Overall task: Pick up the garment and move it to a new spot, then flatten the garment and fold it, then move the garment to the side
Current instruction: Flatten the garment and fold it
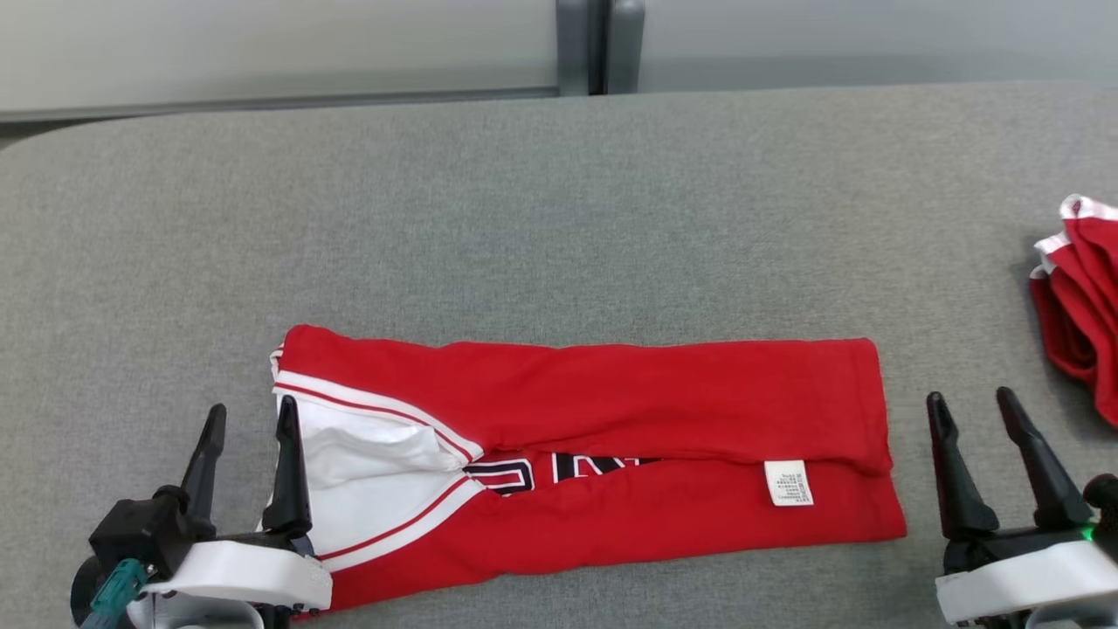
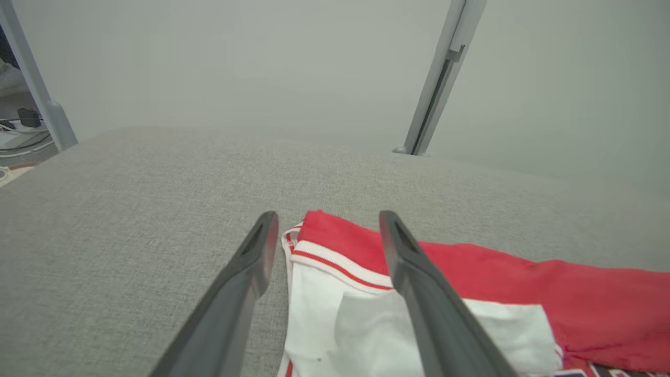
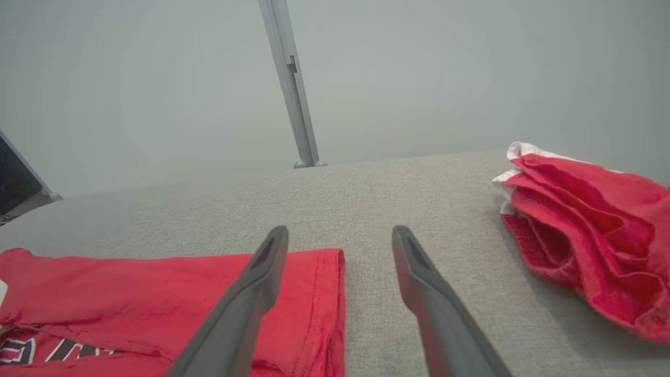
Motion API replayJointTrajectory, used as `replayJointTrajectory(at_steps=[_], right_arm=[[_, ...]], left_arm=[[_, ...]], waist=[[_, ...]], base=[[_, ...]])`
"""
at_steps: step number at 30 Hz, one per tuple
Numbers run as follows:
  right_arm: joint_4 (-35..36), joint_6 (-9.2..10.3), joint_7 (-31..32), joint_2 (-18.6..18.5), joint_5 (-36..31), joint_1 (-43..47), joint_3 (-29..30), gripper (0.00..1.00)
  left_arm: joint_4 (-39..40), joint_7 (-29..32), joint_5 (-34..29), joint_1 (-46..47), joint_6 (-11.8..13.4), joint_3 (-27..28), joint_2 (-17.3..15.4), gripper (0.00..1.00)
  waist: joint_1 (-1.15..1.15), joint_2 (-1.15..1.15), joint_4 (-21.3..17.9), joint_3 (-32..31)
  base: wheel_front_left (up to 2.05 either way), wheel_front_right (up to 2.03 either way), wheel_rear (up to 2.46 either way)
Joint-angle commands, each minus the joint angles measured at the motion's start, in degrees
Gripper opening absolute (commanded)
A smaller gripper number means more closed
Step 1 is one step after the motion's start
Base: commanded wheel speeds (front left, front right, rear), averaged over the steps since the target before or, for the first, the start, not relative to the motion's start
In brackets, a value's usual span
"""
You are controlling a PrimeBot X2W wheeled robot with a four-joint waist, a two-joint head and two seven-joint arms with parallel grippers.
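Garment (image 1: 611, 393), where?
— Folded into a long red band on the grey tabletop (image 1: 524, 192), toward 6 o'clock, white-trimmed end at 9.
Grippers?
— Left gripper (image 1: 251, 406) at 8 o'clock, jaws spread, straddling the garment's white end. Right gripper (image 1: 970, 395) at 4 o'clock, jaws spread, beside the hem.
Anything nearby?
— Crumpled red cloth (image 1: 1083, 297) at 3 o'clock, apart from the garment.

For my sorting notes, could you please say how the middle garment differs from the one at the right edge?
The middle garment lies flat and folded; the right-edge garment is bunched up. The middle garment shows lettering and a label; the other shows neither. Both are red with white trim.
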State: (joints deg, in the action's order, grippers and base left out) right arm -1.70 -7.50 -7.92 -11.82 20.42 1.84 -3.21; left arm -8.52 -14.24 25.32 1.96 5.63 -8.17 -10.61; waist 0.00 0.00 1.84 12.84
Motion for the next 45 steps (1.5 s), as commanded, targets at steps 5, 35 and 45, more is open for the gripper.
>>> replayJointTrajectory(at_steps=[5,35,45], right_arm=[[4.23,0.03,2.14,0.5,-4.42,1.87,1.58,1.0],[7.91,0.02,7.88,1.54,-7.24,8.01,2.71,1.0],[0.12,0.02,9.28,-0.01,-7.63,4.59,3.01,1.0]], left_arm=[[3.91,-0.83,-2.96,-1.44,1.18,0.85,-0.74,1.0],[10.98,3.84,-6.99,-7.84,5.75,-1.96,-2.71,1.0],[11.49,2.37,-7.54,-1.08,5.09,-3.29,-1.4,1.0]], waist=[[0.0,0.0,-1.76,-4.25],[0.0,0.0,-1.61,-9.82],[0.0,0.0,4.38,-2.7]], base=[[0.0,0.0,0.0],[0.0,0.0,0.0],[0.0,0.0,0.0]])
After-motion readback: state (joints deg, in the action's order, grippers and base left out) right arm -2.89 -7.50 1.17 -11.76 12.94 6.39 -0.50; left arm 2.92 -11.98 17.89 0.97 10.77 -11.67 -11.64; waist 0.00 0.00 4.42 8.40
